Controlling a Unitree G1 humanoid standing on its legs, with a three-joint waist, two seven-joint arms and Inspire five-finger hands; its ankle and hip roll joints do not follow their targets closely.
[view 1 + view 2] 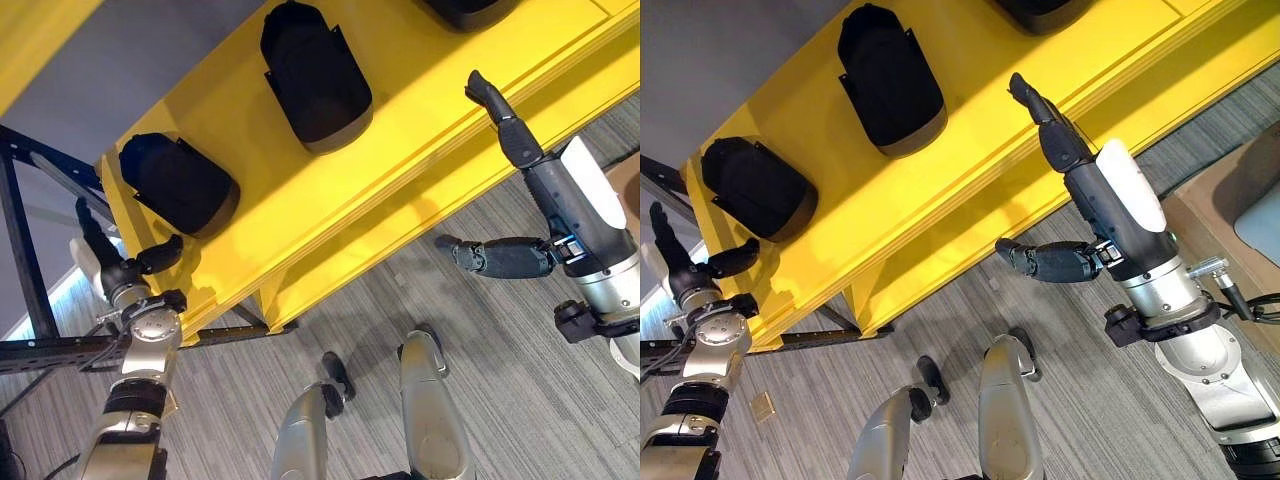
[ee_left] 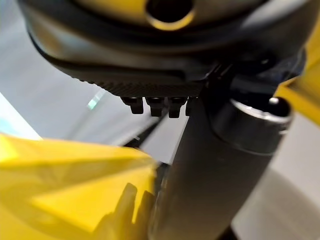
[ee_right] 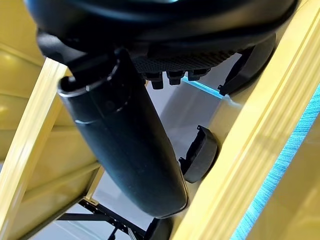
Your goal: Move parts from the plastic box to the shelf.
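Note:
Three black moulded parts lie on the yellow shelf: one in the middle, one near the left corner, and one cut off by the view's far edge. My right hand is open and empty. Its straight fingers reach to the shelf's front edge and its thumb sticks out below. Off the shelf's left corner, my left hand stands open and empty. The right wrist view shows a black part on the shelf past the thumb.
A black metal frame carries the shelf at the left. A lower yellow board runs under the front edge. A brown box stands on the grey striped floor at the right.

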